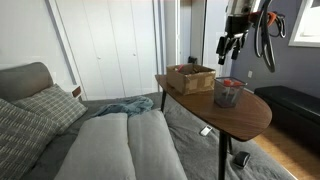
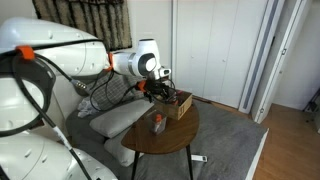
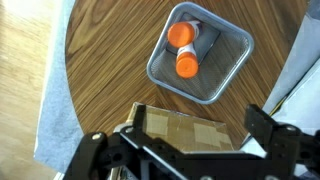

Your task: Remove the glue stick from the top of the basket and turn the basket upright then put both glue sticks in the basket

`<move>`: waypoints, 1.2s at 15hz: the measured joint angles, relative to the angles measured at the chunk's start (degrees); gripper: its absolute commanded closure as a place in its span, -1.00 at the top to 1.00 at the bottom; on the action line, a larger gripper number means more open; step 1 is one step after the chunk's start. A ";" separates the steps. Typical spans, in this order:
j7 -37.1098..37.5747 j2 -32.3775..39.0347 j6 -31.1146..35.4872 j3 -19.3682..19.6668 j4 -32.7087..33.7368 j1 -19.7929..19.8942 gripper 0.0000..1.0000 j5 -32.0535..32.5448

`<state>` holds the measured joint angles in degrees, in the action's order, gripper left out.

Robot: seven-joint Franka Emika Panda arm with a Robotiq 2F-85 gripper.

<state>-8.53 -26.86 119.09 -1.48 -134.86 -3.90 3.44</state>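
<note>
- In an exterior view, a sofa (image 1: pixel 40 115) fills the left. To its right the cardboard box (image 1: pixel 190 77) and then the basket (image 1: pixel 227 93) stand on the worktop (image 1: pixel 255 118), near each other. Red shows through the mesh there, but I cannot count what is inside.
- In an exterior view, my arm (image 2: pixel 60 60) covers the left half. The basket (image 2: pixel 157 123) stands nearer the camera than the box (image 2: pixel 180 104).
- Only the wrist view looks down into the basket (image 3: pixel 225 80). It stands upright with its mouth open, and the upper glue stick (image 3: pixel 181 35) and lower glue stick (image 3: pixel 187 66) lie side by side inside, orange ends towards the camera.
- In the wrist view, the worktop's curved edge runs down the left, with a broad stretch of bare wood (image 3: pixel 100 70) between it and the basket. On the right, the edge passes near the basket's corner.
- In an exterior view, more bare wood lies to the right of the basket, towards the rounded end.
- My tool (image 1: pixel 232 50) hangs above the worktop, clear of both box and basket.
- In the wrist view, its fingers (image 3: pixel 268 130) stand wide apart with nothing gripped or touched, and the cardboard box shows below, between them.
</note>
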 measured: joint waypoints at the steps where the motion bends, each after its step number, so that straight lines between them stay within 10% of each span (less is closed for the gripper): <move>1: 0.00 -0.58 -0.04 -0.04 -0.01 0.00 1.00 0.01; 18: 9.09 -6.82 -10.53 -1.71 0.03 -0.21 1.00 -3.15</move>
<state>0.56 -33.68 108.56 -3.19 -134.82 -4.12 0.29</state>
